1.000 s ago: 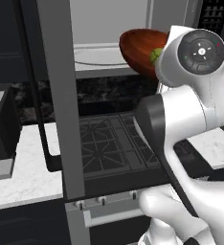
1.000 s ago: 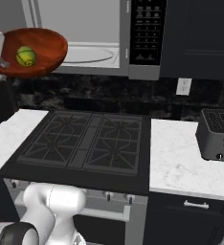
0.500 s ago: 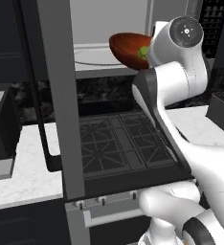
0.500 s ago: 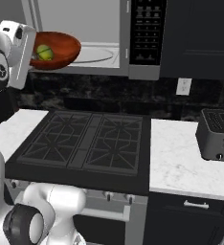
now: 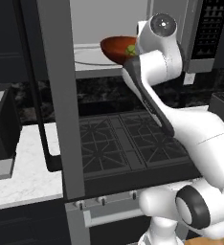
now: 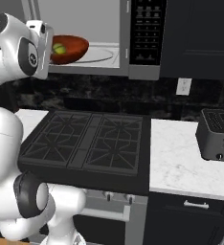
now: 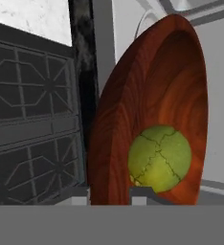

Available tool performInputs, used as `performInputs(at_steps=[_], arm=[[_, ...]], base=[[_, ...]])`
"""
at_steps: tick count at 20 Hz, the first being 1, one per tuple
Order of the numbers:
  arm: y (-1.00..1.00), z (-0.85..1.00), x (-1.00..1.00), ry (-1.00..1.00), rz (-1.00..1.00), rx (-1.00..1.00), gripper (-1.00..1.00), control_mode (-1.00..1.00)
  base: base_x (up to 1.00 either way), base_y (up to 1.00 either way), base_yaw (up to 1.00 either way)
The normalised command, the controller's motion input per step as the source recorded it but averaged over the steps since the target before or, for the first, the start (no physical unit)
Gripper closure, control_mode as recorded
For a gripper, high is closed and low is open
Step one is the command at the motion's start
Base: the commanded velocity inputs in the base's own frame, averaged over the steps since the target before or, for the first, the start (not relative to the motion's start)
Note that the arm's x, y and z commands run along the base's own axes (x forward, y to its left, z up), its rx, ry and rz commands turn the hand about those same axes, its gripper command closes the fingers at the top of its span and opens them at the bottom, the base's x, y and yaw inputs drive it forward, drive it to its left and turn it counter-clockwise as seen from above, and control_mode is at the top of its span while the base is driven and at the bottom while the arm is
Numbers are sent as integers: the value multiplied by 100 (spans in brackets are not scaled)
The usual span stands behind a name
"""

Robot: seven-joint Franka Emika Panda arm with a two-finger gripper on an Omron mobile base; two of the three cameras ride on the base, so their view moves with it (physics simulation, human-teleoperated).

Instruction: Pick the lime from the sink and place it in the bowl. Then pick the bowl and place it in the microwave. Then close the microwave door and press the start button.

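Tool (image 7: 109,194) clamped on the rim of the glossy red-brown wooden bowl (image 7: 157,100), holding it at the open grey steel microwave's (image 6: 104,48) mouth, above the round turntable (image 5: 92,55). Small green lime (image 7: 159,159) sits inside the bowl.

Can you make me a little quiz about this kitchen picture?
1. True or false: the small green lime lies inside the glossy red-brown bowl.
2. What holds that bowl by its rim? A) the claw B) the dark grey toaster
3. Fill in: the wide grey-framed microwave door stands ____.

Key: 1 true; 2 A; 3 open.
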Motion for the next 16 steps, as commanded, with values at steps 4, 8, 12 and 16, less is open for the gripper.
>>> performInputs(at_steps=[4,8,12,16], arm=[[-6,-23,93,1,11,-6,100,-100],[-2,-1,69,0,5,-5,100,-100],[0,0,69,-1,1,-7,100,-100],[0,0,67,-2,0,-8,100,-100]], base=[[0,0,0],[0,0,0],[0,0,0],[0,0,0]])
